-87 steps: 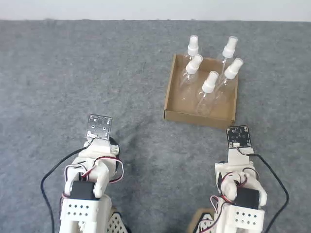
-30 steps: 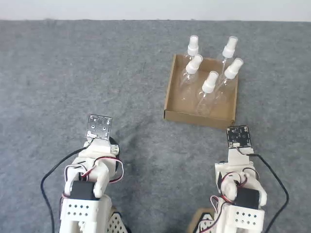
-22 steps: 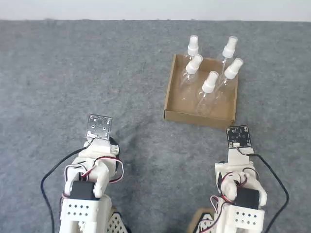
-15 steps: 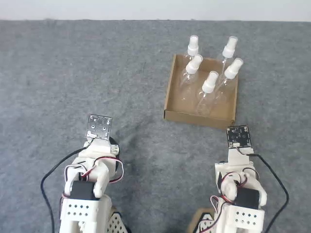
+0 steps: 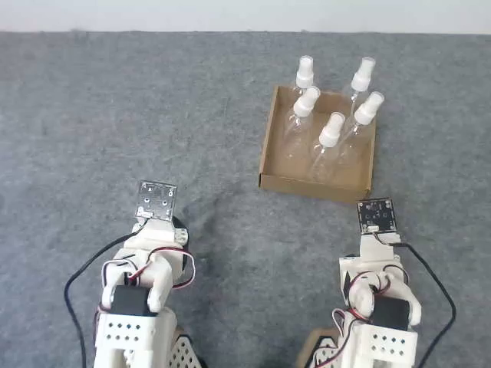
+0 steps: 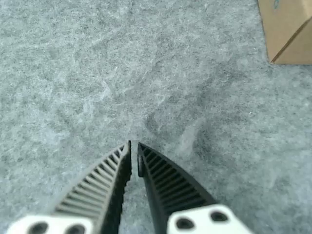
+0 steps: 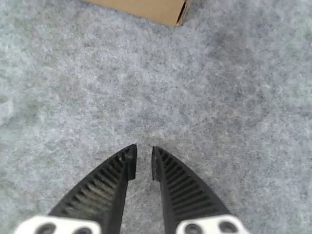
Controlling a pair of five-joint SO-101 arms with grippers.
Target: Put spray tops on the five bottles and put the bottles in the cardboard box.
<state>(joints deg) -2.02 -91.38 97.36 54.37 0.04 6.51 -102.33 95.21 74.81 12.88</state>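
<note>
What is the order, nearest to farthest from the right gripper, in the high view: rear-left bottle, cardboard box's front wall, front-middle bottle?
1. Cardboard box's front wall, facing the right gripper.
2. Front-middle bottle, mid-box.
3. Rear-left bottle, far edge.

Both wrist views' edges cut off the cardboard box (image 6: 287, 29).

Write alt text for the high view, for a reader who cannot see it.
Five clear bottles with white spray tops stand together in a shallow cardboard box just right of centre on a grey mat. Nearer the camera, the left arm and right arm sit folded back, apart from the box.
</note>
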